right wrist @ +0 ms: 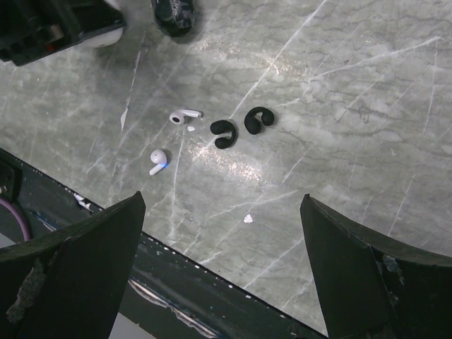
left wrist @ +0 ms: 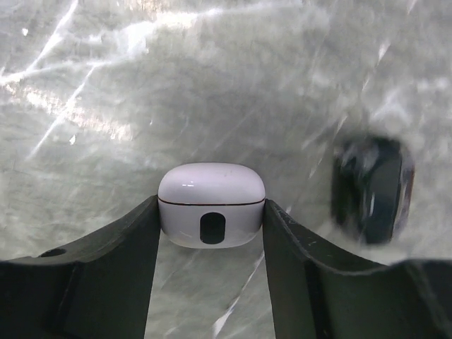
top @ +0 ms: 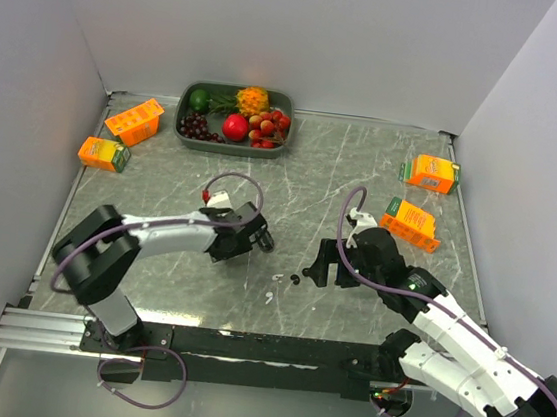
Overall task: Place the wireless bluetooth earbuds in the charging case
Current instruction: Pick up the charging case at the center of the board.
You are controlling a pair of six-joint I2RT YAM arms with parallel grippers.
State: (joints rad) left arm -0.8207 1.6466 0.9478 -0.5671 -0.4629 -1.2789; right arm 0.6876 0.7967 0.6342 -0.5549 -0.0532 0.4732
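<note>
Marble tbl (top: pixel 314 162): earbuds (right wrist: pixel 224 134), case (left wrist: pixel 211 201), cartons (top: pixel 133 119), tray (top: pixel 183 107)

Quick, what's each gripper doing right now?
Left gripper: shut on the white charging case.
Right gripper: open, holding nothing.

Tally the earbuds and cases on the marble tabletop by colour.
White plastic stem earbuds: 2
Black glossy C-shaped clip earbuds: 2
White glossy rounded charging case: 1
Dark glossy rounded case, blurred: 1
Total: 6
</note>
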